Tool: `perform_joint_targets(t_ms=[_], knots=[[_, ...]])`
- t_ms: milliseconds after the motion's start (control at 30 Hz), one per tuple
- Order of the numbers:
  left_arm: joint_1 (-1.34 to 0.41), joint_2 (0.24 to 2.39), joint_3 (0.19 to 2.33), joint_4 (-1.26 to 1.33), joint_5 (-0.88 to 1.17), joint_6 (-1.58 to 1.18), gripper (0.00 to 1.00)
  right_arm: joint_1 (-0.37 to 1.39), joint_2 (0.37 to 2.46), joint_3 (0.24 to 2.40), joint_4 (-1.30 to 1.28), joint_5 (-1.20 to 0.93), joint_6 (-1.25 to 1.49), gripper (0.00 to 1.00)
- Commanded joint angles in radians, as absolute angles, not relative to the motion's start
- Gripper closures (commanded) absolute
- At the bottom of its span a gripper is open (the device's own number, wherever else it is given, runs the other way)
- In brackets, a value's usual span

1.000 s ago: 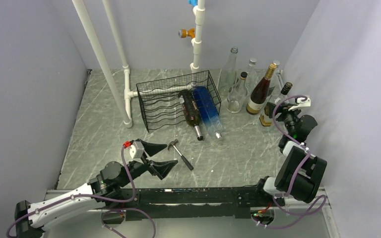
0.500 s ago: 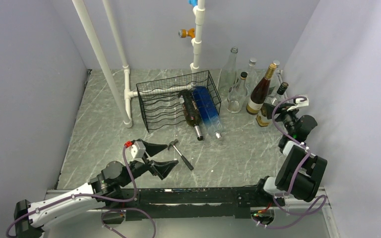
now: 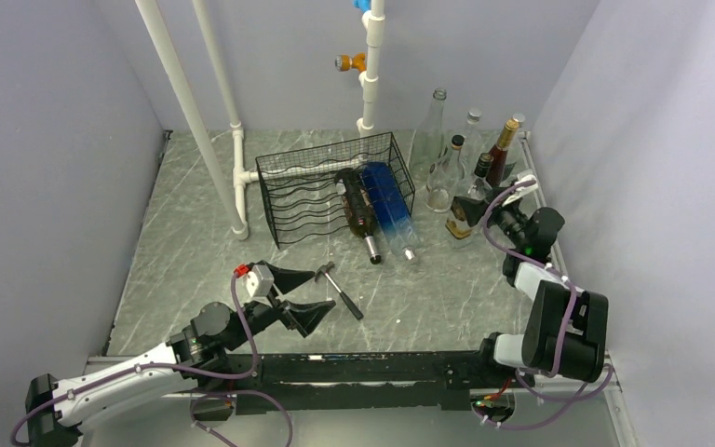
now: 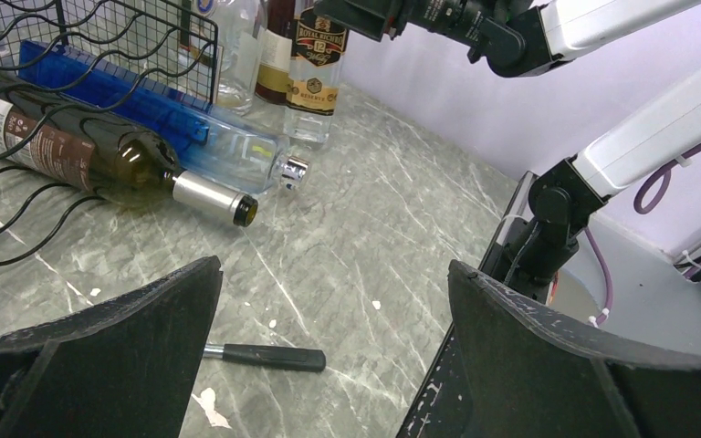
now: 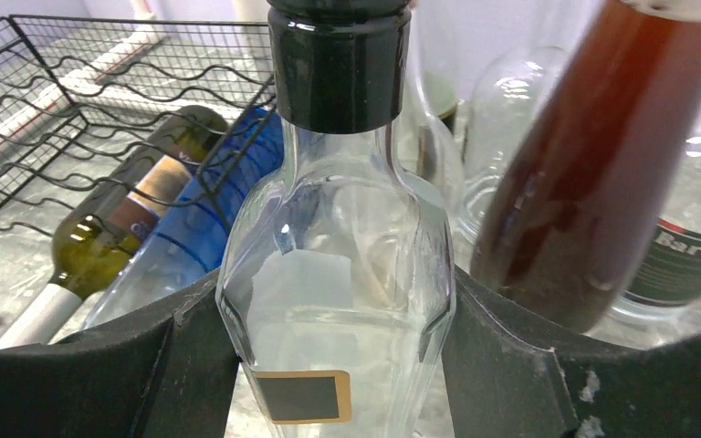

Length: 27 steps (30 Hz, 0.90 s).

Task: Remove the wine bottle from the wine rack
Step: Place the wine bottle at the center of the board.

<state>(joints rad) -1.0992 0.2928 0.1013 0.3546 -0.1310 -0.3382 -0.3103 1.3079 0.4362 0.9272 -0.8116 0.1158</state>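
Observation:
The black wire wine rack (image 3: 312, 191) stands mid-table. A dark wine bottle (image 3: 358, 212) and a blue bottle (image 3: 389, 209) lie in its right end, necks sticking out toward me. My right gripper (image 3: 470, 212) is shut on a clear glass bottle (image 5: 338, 274) with a black cap, held upright right of the rack; both fingers press its sides in the right wrist view. My left gripper (image 3: 319, 291) hovers open over the table in front of the rack, nothing between its fingers (image 4: 146, 319). The dark wine bottle (image 4: 100, 155) lies ahead of it.
A hammer (image 3: 346, 300) lies just right of the left gripper. Several bottles (image 3: 442, 158) stand at the back right near the wall, a brown one (image 5: 593, 182) close behind the held bottle. White pipes (image 3: 209, 140) rise left of the rack.
My right arm has swung left from beside the right wall, carrying the clear bottle toward the rack's right side. The left arm has not moved.

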Motion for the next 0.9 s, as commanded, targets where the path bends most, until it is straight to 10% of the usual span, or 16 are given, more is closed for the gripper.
perform_joint_targets(t_ms=[0,867], knots=[[-1.104,0.300,0.108,0.407,-0.131,-0.350,0.01,-0.260,1.288,0.463,1.096,-0.736,0.081,1.00],[-1.104,0.384,0.144,0.422,-0.127,-0.344,0.00,-0.204,1.403,0.477,1.173,-0.696,0.069,0.95]])
